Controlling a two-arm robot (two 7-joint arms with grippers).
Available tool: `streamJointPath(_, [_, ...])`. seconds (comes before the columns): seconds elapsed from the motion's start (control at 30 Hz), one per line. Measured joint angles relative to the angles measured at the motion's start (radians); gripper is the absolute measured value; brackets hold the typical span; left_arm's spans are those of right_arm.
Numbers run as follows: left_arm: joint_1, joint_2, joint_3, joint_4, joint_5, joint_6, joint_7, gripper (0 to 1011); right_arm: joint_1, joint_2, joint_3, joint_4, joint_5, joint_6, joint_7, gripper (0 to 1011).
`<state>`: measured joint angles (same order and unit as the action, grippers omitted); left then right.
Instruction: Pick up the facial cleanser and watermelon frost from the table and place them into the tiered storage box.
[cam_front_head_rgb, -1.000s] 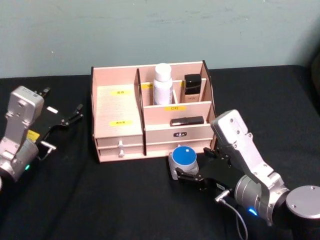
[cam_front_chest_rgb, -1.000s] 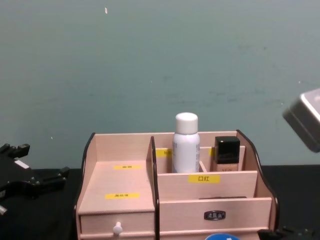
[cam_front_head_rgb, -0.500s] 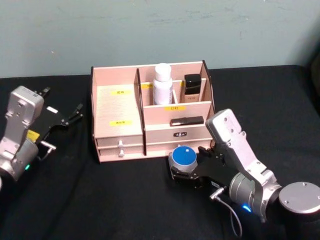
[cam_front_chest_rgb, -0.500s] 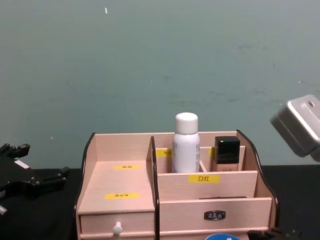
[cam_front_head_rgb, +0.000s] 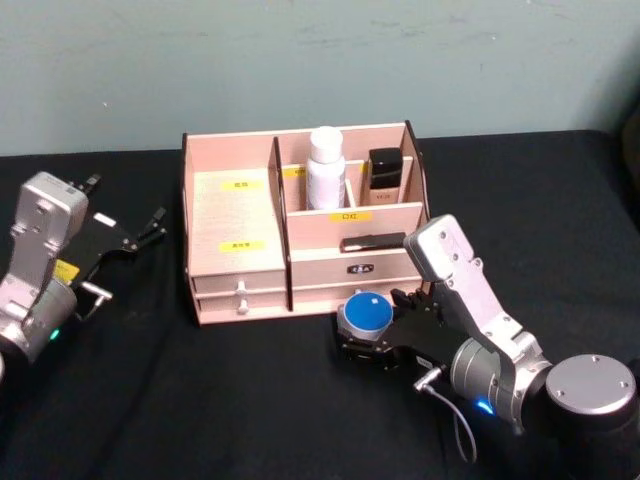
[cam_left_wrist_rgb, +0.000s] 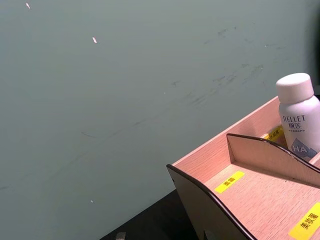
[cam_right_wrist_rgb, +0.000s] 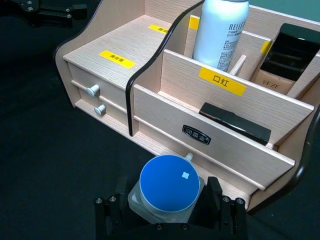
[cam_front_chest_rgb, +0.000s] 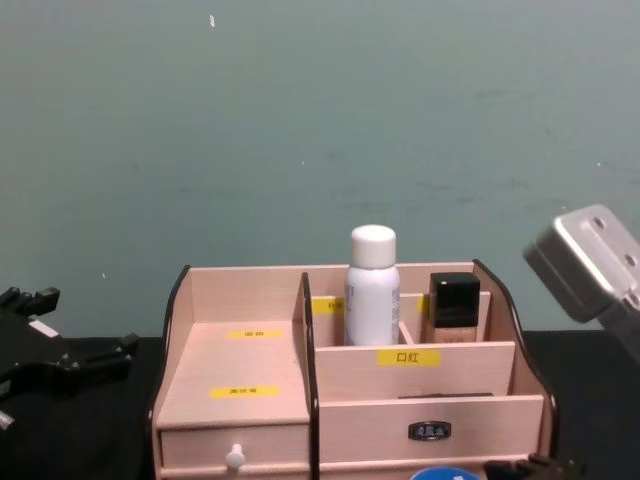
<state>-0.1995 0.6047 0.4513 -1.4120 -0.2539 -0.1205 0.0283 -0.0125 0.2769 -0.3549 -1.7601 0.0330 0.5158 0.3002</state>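
One item remains outside. The tiered storage box (cam_front_head_rgb: 232, 215) stands far centre on the table (cam_front_head_rgb: 250, 400). The right gripper (cam_right_wrist_rgb: 167, 214) has slid in leftward over the last second. Its jaws now stand spread either side of the watermelon frost (cam_right_wrist_rgb: 169, 184), apparently not yet pinching it. The left gripper (cam_front_head_rgb: 140, 232) sits parked at the left. The facial cleanser (cam_front_head_rgb: 325, 168) already stands upright in a far compartment. The jar rests on the table just before the box's near front, so closing and lifting likely come next.
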Motion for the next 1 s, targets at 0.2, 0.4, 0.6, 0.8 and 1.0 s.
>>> streamJointPath(0.2, [0.0, 0.0, 0.0, 0.0, 0.0, 0.0, 0.0, 1009, 0.012, -0.011, 0.001, 0.022, -0.005, -0.011, 0.011, 1000])
streamJointPath(0.4, [0.0, 0.0, 0.0, 0.0, 0.0, 0.0, 0.0, 1010, 0.017, -0.018, 0.002, 0.033, -0.006, -0.018, 0.017, 1000])
streamJointPath(0.6, [0.0, 0.0, 0.0, 0.0, 0.0, 0.0, 0.0, 1010, 0.023, -0.024, -0.001, 0.045, -0.007, -0.021, 0.02, 1000])
streamJointPath(0.8, [0.0, 0.0, 0.0, 0.0, 0.0, 0.0, 0.0, 1010, 0.03, -0.027, -0.006, 0.06, -0.012, -0.024, 0.021, 1002])
streamJointPath(1.0, [0.0, 0.0, 0.0, 0.0, 0.0, 0.0, 0.0, 1010, 0.034, -0.028, -0.01, 0.065, -0.025, -0.026, 0.018, 1000])
